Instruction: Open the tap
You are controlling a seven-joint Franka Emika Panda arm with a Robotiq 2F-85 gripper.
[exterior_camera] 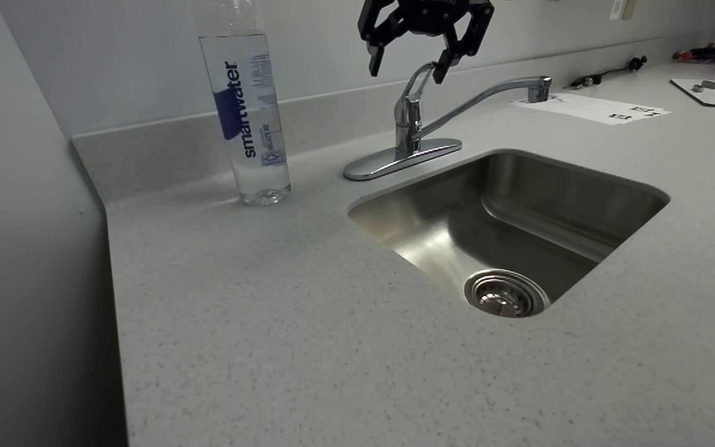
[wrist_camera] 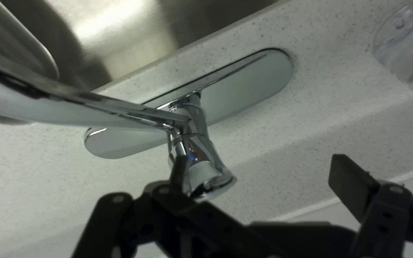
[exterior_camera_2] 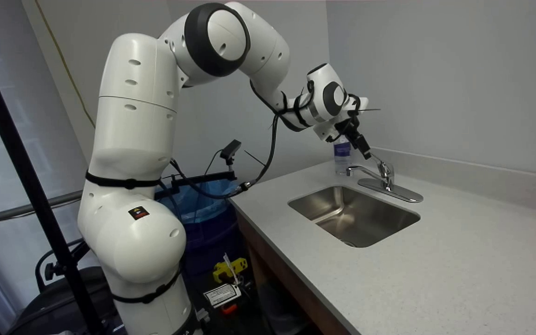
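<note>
The chrome tap (exterior_camera: 408, 118) stands on its oval base plate behind the sink; it also shows in an exterior view (exterior_camera_2: 385, 173) and in the wrist view (wrist_camera: 197, 125). Its lever handle (exterior_camera: 422, 77) slants upward, and its spout (exterior_camera: 488, 96) reaches out to one side. My gripper (exterior_camera: 407, 68) is open just above the lever, with its fingers wide apart. In the wrist view, the left finger of the gripper (wrist_camera: 260, 166) overlaps the lever's end, and the right finger is well apart from it. I cannot tell whether the left finger touches the lever. Nothing is held.
A clear water bottle (exterior_camera: 252, 124) with a blue label stands on the counter beside the tap. The steel sink (exterior_camera: 556, 186) lies in front of the tap. A wall with a low backsplash (exterior_camera: 332, 124) runs close behind. A paper sheet (exterior_camera: 593, 108) lies farther along the counter.
</note>
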